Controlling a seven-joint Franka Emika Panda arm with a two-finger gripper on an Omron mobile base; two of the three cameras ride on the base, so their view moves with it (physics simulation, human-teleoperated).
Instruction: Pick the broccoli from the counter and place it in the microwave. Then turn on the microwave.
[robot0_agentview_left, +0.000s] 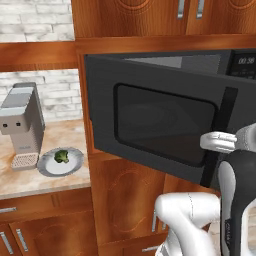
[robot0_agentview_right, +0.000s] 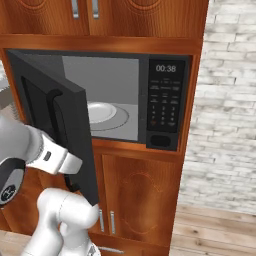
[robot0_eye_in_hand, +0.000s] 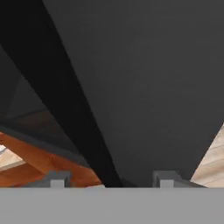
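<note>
One large black microwave (robot0_agentview_right: 125, 95), built into reddish wood cabinetry, is the biggest item. Door (robot0_agentview_left: 160, 120) swung wide open; dark window faces the left base camera, vertical black handle (robot0_agentview_left: 220, 137) near its free edge. Cavity grey inside; glass turntable (robot0_agentview_right: 107, 117) on its floor with a pale round dish at centre, nothing else seen in there. Button panel (robot0_agentview_right: 165, 100) right of the cavity, display reads 00:38.

White arm reaches up to the door at handle height. Gripper (robot0_eye_in_hand: 107, 177) pressed close against the dark door face; handle bar runs diagonally between the two finger tips. Jaws stand apart, one tip either side of the bar; contact with the bar cannot be told.

Surface (robot0_agentview_left: 50, 180): beige mottled slab to the left of the microwave column, well apart from the arm. Grey boxy coffee machine (robot0_agentview_left: 22, 125) at its back. Just beside the machine, a round white plate (robot0_agentview_left: 70, 165). Broccoli (robot0_agentview_left: 61, 156) sits on the plate, near its middle: small dark-green floret, alone there.
</note>
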